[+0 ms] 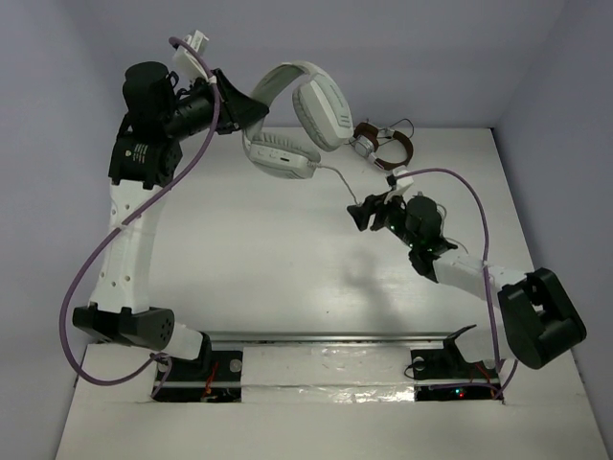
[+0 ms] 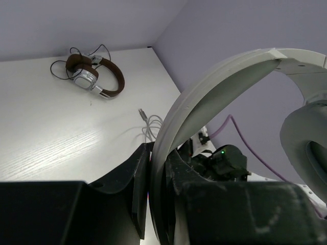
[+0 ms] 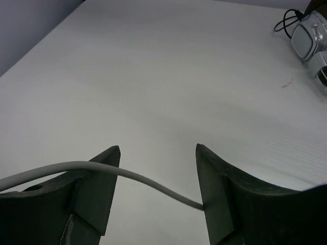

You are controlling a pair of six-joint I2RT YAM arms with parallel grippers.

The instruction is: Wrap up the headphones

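Left gripper [image 1: 239, 109]: clenched on the wide headband [image 2: 204, 92] of the headphones [image 1: 306, 120], 1 finger on each side of the band.
Headphones: lifted by the headband over the far left part of the table [image 1: 239, 259], with both oval earcups hanging to the right of the left gripper.
Cable [image 3: 127, 176]: thin and light grey; it runs from the lower earcup toward the right gripper [image 3: 156, 168], and a loose loop lies on the table.
Right gripper: released, its 2 fingers [image 3: 97, 189] apart; the cable crosses the gap between them and is not pinched.
Brown-and-silver headphones [image 1: 380, 142]: lying flat on the table near the far wall, beyond the right gripper, with a dark cord beside them.
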